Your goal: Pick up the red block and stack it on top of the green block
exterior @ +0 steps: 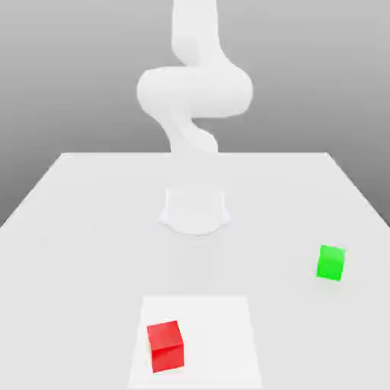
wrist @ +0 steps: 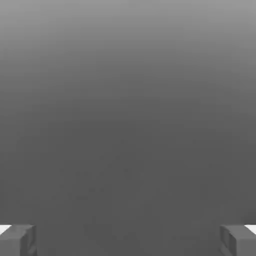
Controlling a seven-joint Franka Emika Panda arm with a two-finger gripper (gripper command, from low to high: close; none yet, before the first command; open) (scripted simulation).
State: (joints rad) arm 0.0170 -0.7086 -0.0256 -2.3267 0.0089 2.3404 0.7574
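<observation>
Red block: sitting on the desk toward the exterior view's left, on a paler square patch, near the front edge.
Green block: resting on the desk at the exterior view's right, well apart from the red one.
My hand: fingers standing wide apart, gripping nothing.

I count one red block low in the exterior frame, a little left of centre, and one green block at the right, below the middle. That gives me two cubes in all, one of each colour. Under them I see one white table, with one paler square patch at the bottom centre. I see one white arm at the upper centre. From the hand camera I count two grey fingertips, one in each lower corner.
</observation>
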